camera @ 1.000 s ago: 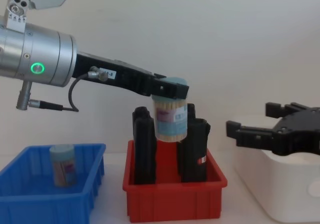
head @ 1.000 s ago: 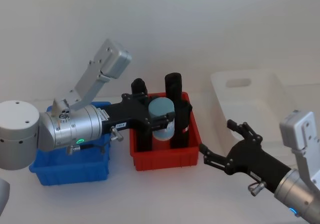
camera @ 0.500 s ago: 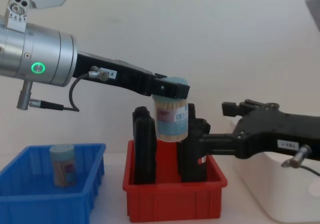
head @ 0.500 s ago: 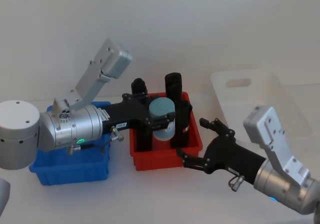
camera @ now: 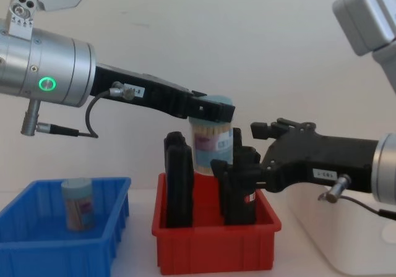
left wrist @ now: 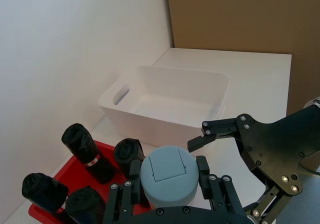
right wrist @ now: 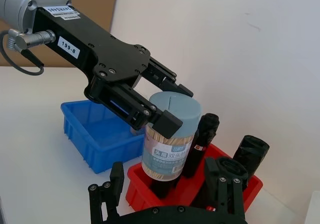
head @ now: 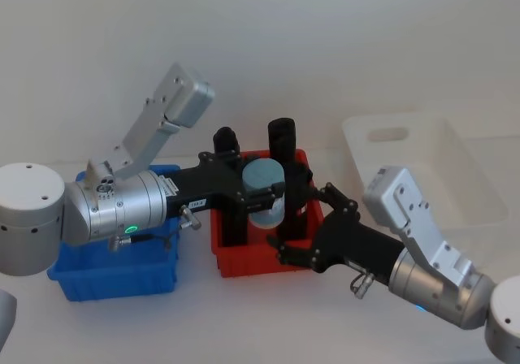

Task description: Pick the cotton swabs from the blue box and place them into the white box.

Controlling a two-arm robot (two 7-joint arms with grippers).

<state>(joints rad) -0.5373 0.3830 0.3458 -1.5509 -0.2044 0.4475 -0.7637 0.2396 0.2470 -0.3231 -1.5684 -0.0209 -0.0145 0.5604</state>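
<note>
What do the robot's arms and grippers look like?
Both arms are brushed-silver cylinders with grey angular links. The left gripper and right gripper are black, flat linkage fingers with silver screws and white labels. Left arm: green ring light, black cable.

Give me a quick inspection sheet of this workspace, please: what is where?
Surface: white table.
Job's things: one cotton swab jar held in the air above the red bin; second jar standing in the blue box; white box on the right, nothing seen inside.
Clutter: red bin with upright black rolls.
Grippers: left gripper shut on the held jar near its lid; right gripper open, close beside that jar.
Cables: short black cable looped at the left wrist.
Surroundings: white wall; brown panel.
</note>
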